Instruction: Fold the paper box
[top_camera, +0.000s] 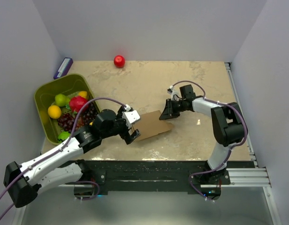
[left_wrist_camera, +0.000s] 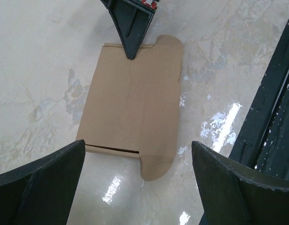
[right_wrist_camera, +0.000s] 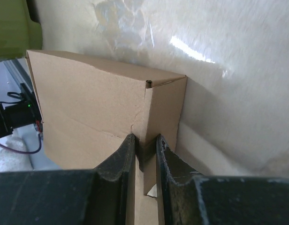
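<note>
Paper box (top_camera: 151, 125), a partly folded brown carton at mid-frame of the top view, runs lengthwise between both arms: right gripper (top_camera: 165, 114) pinches its upper-right edge, while left gripper (top_camera: 132, 136) gapes wide at its lower-left end.

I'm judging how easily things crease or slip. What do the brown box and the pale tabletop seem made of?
The brown box looks like thin matte cardboard: plain brown, with scored fold lines and die-cut rounded tabs. The pale tabletop looks like glossy marble-patterned laminate or stone, unclear which: beige veining and bright reflections.
</note>
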`<state>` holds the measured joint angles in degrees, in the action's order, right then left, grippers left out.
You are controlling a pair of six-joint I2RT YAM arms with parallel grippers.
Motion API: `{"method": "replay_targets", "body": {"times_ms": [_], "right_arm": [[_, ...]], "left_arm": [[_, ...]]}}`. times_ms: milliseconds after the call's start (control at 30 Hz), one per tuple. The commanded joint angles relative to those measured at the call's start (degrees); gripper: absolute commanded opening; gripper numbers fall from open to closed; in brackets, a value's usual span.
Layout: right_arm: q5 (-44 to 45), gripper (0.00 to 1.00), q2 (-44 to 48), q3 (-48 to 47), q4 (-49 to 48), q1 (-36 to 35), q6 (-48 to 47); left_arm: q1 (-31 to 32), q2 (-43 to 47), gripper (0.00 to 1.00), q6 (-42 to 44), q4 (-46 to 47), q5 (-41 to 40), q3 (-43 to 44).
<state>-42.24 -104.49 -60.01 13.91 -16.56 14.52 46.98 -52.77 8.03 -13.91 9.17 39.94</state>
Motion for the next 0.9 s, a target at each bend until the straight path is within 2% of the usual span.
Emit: {"method": "replay_targets", "body": {"times_ms": [0, 67, 167, 300, 433, 600, 867], "right_arm": [[-3.4, 0.0, 5.7, 0.9, 6.8, 0.1, 0.8], [-3.7, 0.0, 7.3, 0.9, 8.1, 0.1, 1.1], [-4.0, 0.0, 9.7, 0.4, 11.3, 0.5, 0.8], [-4.3, 0.0, 13.1, -0.5, 16.6, 0.6, -0.2], [-5.1, 0.0, 15.3, -1.5, 20.2, 0.6, -1.0], [-7.9, 0.0, 16.4, -2.5, 21.4, 0.6, 0.0], [-11.6, 0.0, 16.2, -3.0, 22.3, 0.6, -0.2]], "left_arm": [[1.5, 2.1, 0.98, 5.9, -3.8, 2.0, 3.9], [3.5, 4.2, 0.97, 9.5, -5.3, 0.5, 3.4], [6.5, 8.5, 0.98, 12.7, -4.8, -6.2, 0.7], [10.6, 17.1, 1.0, 18.1, -1.2, -13.9, -7.7], [14.5, 24.1, 1.0, 23.2, -1.7, -18.6, -11.0], [18.3, 22.8, 1.0, 26.9, -5.0, -23.7, -10.1], [24.2, 18.5, 1.0, 34.5, -1.4, -27.4, -11.7]]}}
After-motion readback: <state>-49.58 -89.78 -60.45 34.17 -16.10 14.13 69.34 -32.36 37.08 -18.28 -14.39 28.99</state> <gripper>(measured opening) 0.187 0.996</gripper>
